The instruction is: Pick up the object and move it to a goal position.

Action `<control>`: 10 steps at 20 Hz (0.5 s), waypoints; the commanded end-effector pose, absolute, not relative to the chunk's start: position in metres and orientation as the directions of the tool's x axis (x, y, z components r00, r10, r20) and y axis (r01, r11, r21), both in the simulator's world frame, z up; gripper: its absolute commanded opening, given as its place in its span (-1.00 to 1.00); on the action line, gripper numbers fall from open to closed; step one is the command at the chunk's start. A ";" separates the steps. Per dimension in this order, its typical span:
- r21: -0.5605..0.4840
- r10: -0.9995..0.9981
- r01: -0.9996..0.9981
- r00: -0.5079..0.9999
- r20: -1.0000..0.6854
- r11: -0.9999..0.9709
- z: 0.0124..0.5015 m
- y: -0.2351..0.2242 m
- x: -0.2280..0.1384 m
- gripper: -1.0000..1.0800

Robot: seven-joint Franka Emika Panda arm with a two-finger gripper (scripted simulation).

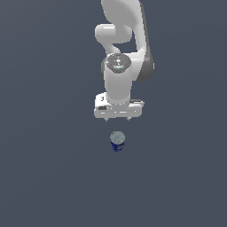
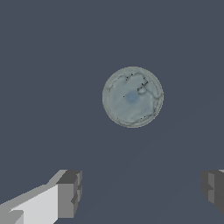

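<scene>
Can (image 1: pixel 117 141) upright on flat grey floor (image 1: pixel 44 177), just below gripper (image 1: pixel 118 119) in exterior view, not touching. Dark blue label w/ pale marks, silvery flat top. In wrist view, seen from above as round lid (image 2: pixel 132 97), off-centre vs the finger line; fingers (image 2: pixel 70 194) spread wide at frame edge, nothing between them. So tool open, empty, hovering above. Pick not yet started; approx pre-grasp stage.

Handling, judged from looks only: rigid metal-type cyl, prob light, won't deform under pinch. Smooth curved wall = likely slippery, could rotate or squirt out if pads land off-axis. Narrow vs jaw opening, so plenty of clearance on descent. Small footprint, could tip if a finger clips the rim.

Grip pt: side wall, mid-height or slightly lower, pads on opposite sides across the diameter. Avoid pinching at the lid rim. Needs lateral re-centre over the lid first, then straight drop, then close. Goal pos not visible in either view.
</scene>
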State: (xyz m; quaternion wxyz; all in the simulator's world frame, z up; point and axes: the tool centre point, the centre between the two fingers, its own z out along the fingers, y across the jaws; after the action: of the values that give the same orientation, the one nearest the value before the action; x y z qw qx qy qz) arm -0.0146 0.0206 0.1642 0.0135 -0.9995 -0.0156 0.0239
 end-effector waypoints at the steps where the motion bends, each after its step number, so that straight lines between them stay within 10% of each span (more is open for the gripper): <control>1: -0.028 0.032 0.031 0.998 -0.047 -0.999 0.164 0.020 -0.015 0.92; 10: -0.023 -0.021 -0.022 0.999 -0.041 -0.999 0.159 0.020 -0.005 0.92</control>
State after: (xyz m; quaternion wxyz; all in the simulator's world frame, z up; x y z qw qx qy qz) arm -0.0072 0.0202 0.1603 0.0123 -0.9997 0.0038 0.0214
